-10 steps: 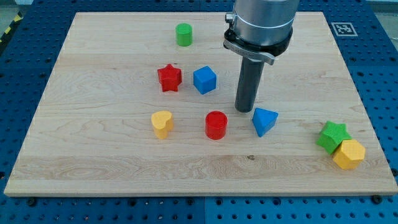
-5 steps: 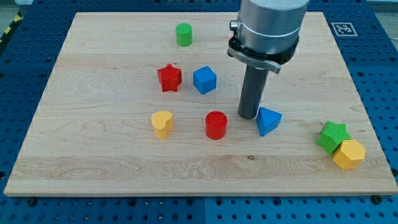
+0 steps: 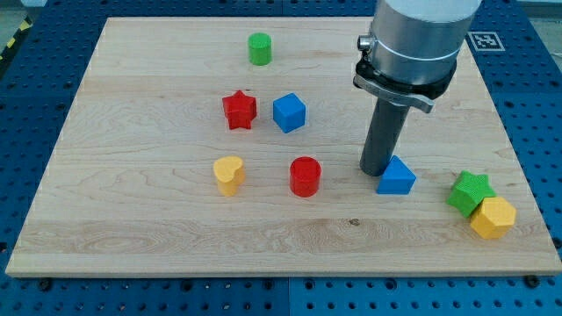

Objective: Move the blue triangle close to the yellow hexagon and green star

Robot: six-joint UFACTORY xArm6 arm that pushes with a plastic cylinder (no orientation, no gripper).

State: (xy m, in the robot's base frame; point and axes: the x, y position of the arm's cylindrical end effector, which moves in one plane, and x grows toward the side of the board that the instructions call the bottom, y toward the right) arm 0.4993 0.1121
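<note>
The blue triangle (image 3: 398, 176) lies on the wooden board at the view's lower right. My tip (image 3: 377, 170) stands right against its left side, touching it. The green star (image 3: 469, 192) and the yellow hexagon (image 3: 493, 217) sit together near the board's right edge, the hexagon just below and right of the star. The triangle is a short gap to the left of the star.
A red cylinder (image 3: 306, 176) and a yellow heart (image 3: 229, 175) lie to the left of my tip. A blue cube (image 3: 289, 112) and a red star (image 3: 239, 110) sit above them. A green cylinder (image 3: 259, 48) is near the top edge.
My tip has moved to the right and slightly down, pushing the blue triangle rightward toward the green star and yellow hexagon. The other blocks have not moved.
</note>
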